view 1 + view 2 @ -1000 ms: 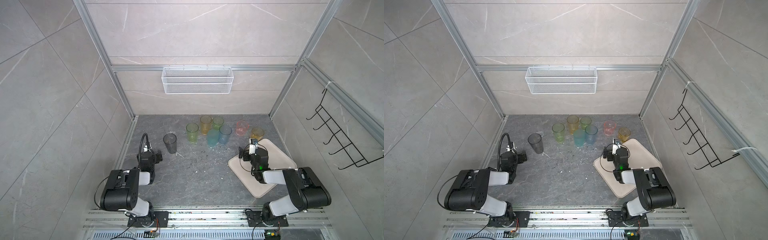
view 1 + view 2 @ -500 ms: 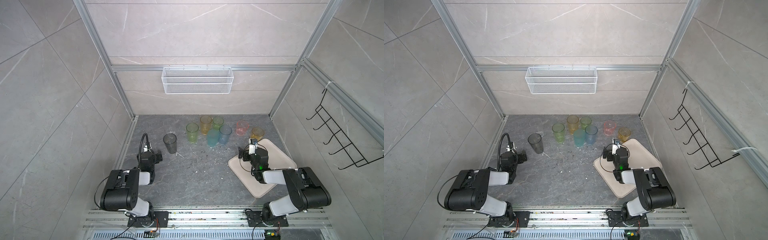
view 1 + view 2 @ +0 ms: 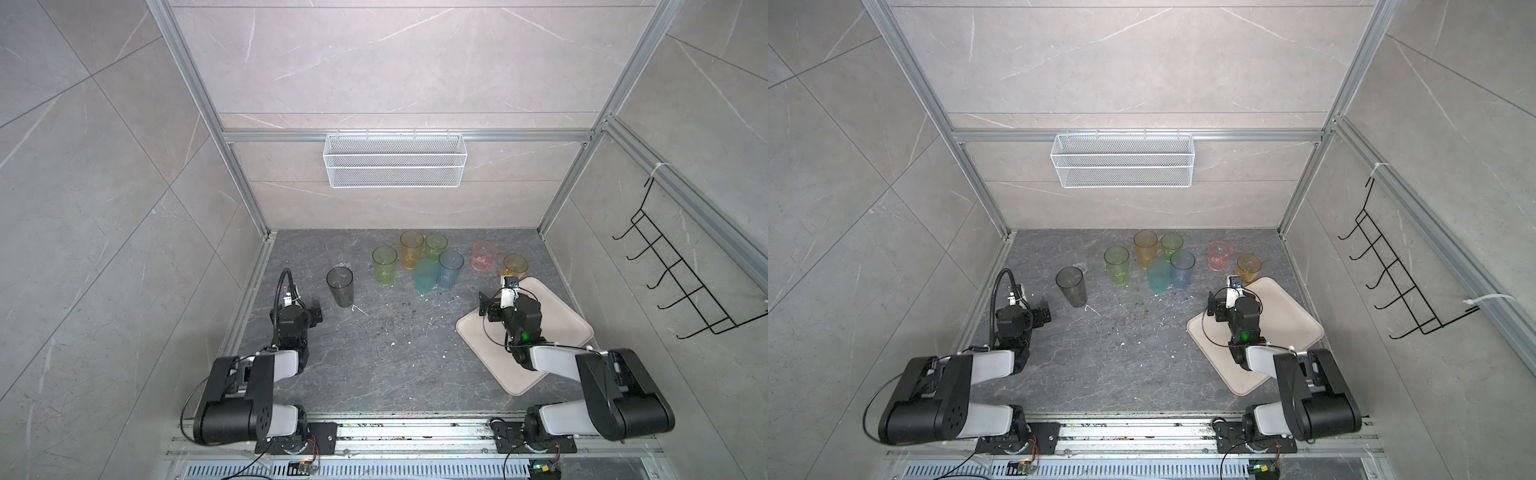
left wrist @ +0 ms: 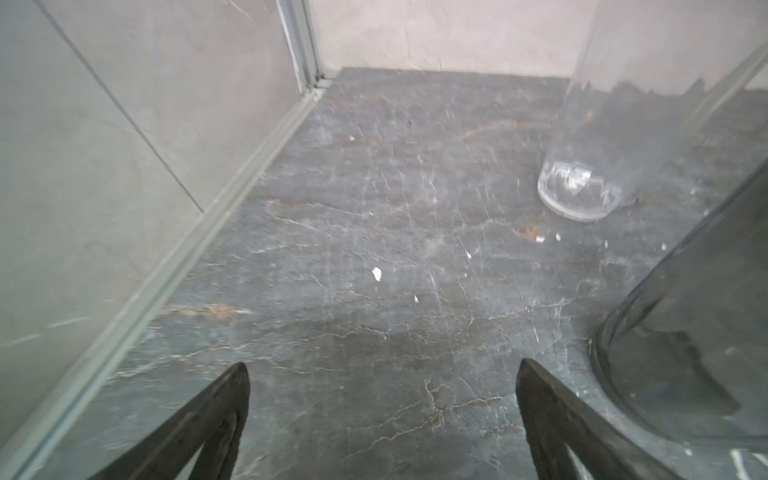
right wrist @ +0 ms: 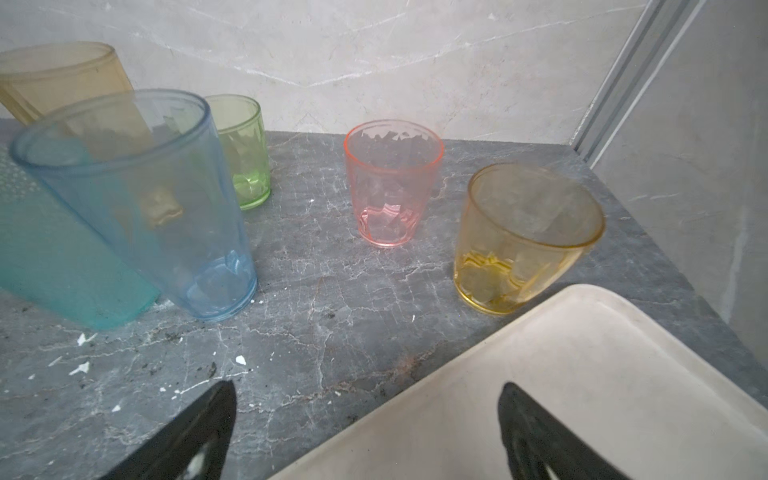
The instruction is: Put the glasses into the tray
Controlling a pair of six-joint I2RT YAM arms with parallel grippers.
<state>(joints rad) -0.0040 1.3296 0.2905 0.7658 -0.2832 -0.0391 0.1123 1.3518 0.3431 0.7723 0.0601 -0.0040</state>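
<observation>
Left wrist view shows the clear see-through tapered tumbler (image 4: pixel 579 187), seemingly faint from above; left hand (image 4: pixel 383 365) and right hand (image 5: pixel 368 385) gape wide, empty.

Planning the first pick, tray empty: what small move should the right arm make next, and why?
Probably ease the right gripper forward toward the short amber glass. Its fingers stand open and empty, the tray holds no glass, and that glass stands upright, nearest the tray's edge.

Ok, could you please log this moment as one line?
tray: empty | glasses: all on table | left gripper: jaws open, near grey glass | right gripper: jaws open, above tray edge
</observation>
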